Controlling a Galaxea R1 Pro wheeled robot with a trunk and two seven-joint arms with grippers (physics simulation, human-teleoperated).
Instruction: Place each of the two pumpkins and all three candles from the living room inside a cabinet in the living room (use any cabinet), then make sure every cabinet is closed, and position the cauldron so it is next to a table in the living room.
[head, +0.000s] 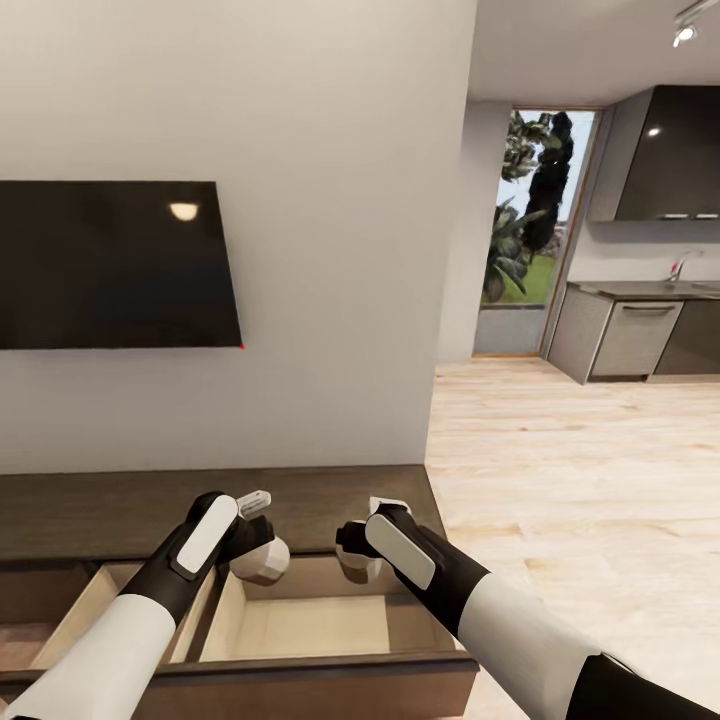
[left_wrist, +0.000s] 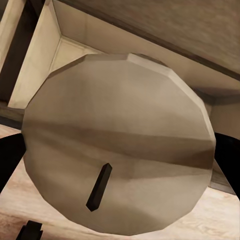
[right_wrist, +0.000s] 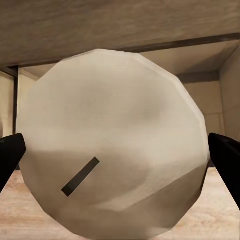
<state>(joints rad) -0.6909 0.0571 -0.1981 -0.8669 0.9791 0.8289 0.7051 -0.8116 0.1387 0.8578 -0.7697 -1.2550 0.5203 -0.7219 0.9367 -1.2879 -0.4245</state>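
Two candles are held over the cabinet (head: 120, 510), a long low dark-brown unit under the wall. My left gripper (head: 256, 548) is shut on one pale candle (head: 266, 562). In the left wrist view this candle (left_wrist: 120, 135) shows its flat top and dark wick, with dark fingers (left_wrist: 10, 160) at both sides. My right gripper (head: 356, 556) is shut on the other candle (head: 358, 568), which the right wrist view shows close up (right_wrist: 115, 145). Both hang above an open drawer (head: 320, 625) with a pale bare floor. The pumpkins and the cauldron are out of view.
A second drawer (head: 85, 620) stands open to the left. A black TV (head: 110, 265) hangs on the wall above the cabinet. Light wood floor (head: 580, 480) runs right toward grey kitchen units (head: 630, 335) and a glass door (head: 535, 230).
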